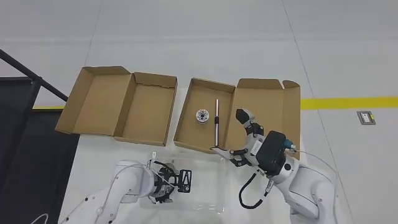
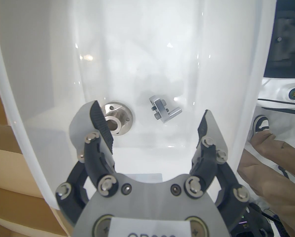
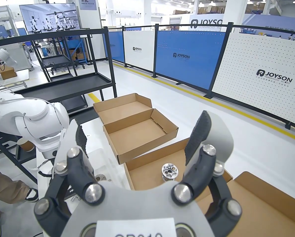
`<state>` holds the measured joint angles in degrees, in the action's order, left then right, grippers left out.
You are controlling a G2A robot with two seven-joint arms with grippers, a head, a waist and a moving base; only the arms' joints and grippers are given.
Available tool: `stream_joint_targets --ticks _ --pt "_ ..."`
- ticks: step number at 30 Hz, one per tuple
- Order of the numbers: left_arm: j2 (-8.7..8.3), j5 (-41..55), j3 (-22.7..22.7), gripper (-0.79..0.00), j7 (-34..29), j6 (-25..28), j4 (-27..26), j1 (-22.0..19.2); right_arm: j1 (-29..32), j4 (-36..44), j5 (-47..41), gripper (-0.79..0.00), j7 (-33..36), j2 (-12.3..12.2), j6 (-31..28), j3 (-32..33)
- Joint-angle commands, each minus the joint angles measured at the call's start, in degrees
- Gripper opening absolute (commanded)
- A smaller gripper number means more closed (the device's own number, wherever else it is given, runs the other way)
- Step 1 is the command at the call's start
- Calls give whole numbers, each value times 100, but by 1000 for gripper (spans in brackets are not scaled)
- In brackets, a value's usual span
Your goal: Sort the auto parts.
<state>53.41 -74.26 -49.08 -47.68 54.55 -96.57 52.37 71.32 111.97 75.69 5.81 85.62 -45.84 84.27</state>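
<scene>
White round arms (image 1: pixel 308 193) with a black cable (image 1: pixel 242 197). Grey plates (image 2: pixel 147 198), shiny screws (image 2: pixel 107 183), black jaws with bumpy pads (image 2: pixel 102 124).

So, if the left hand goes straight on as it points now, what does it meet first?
Probably the small metal bracket on the floor of the clear bin, nearest the line between the open fingers of the left hand. The round flange lies off toward one finger. Depth is unclear.

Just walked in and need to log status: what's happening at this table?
A two-armed robot is sorting metal parts. Its left hand, open and holding nothing, points into a clear bin containing a flange and a bracket. The right hand, also open, is by the right cardboard box, which already holds a round part and a rod.
</scene>
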Motion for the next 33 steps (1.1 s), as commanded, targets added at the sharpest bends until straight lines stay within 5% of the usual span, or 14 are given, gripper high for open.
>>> stream_joint_targets --ticks 1,18,26,33 --pt "28 109 73 -145 -213 -79 41 -59 0 0 0 0 0 0 0 0" --pt "119 741 769 -197 -786 -581 546 -538 0 0 0 0 0 0 0 0" --pt "120 1032 899 -351 -840 -636 621 -682 0 0 0 0 0 0 0 0" --pt "85 1131 957 -394 -861 -657 613 -734 0 0 0 0 0 0 0 0"
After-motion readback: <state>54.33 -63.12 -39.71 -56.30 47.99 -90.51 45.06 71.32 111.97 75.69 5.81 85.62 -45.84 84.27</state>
